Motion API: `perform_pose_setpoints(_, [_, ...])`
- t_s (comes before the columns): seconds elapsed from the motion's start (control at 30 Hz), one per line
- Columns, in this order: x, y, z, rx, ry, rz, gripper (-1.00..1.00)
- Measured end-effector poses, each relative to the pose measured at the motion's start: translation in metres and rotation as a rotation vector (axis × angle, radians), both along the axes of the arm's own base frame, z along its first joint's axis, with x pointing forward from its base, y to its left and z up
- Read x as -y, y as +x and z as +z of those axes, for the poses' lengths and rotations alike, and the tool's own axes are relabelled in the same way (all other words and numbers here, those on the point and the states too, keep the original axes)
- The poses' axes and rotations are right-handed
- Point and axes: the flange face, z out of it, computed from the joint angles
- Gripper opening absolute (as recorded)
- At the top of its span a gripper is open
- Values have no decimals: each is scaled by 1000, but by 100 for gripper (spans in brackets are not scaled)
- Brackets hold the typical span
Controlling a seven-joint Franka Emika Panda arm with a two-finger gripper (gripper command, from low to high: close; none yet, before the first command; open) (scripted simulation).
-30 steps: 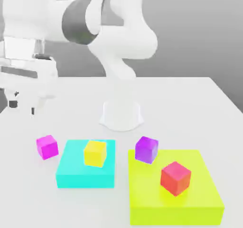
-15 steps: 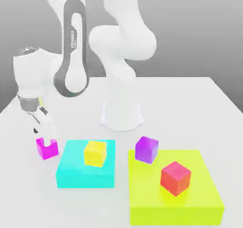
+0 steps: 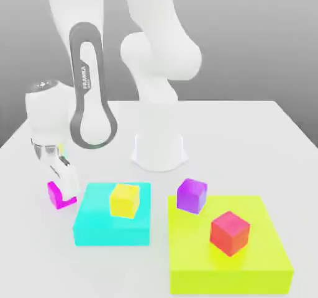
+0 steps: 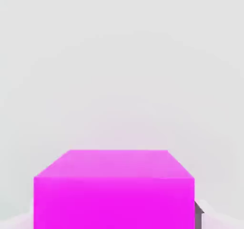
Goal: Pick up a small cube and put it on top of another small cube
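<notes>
Pinches the magenta cube point(image 3: 56, 197) in the gripper point(image 3: 67, 191), low at the white table point(image 3: 230, 148), around ten o'clock from the cyan block point(image 3: 93, 219) in the exterior view.

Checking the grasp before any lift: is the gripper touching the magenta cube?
Touching: the hand view shows the gripper's finger flush against the side of the magenta cube.
</notes>
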Motion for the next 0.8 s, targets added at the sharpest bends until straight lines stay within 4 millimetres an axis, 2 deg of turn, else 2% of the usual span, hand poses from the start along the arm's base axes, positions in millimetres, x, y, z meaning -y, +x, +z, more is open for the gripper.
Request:
perform_pose_setpoints(0.43, [10,4,46,11,-8,3,-100])
perform_pose_setpoints(0.7, [2,1,66,2,-1,0,-100])
perform_pose_setpoints(0.73, [-1,6,69,1,-1,26,-100])
perform_pose_setpoints(0.8, [-12,31,76,-3,-3,157,-100])
